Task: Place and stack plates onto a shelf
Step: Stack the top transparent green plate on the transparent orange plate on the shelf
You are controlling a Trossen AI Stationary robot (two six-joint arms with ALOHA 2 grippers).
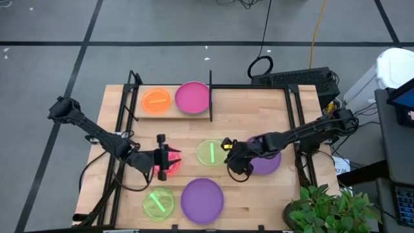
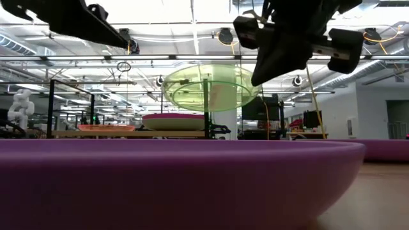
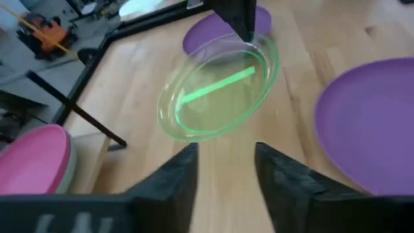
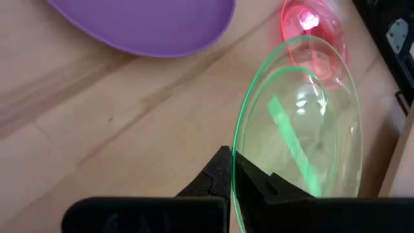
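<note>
Carrying the neon-green plate [image 1: 210, 153] pinched by its rim in the right gripper [image 1: 229, 154], above mid-table, you needed to keep it level toward the shelf [image 1: 173, 115], where orange and magenta plates sat. The left gripper [image 1: 163, 160] waited with fingers apart over the red plate. The wooden tabletop [image 1: 259, 107] stood in a bright, ceiling-lit workshop.

Green plate [image 1: 209, 153] translucent glossy plastic; tabletop [image 1: 259, 103] matt light wood.
</note>
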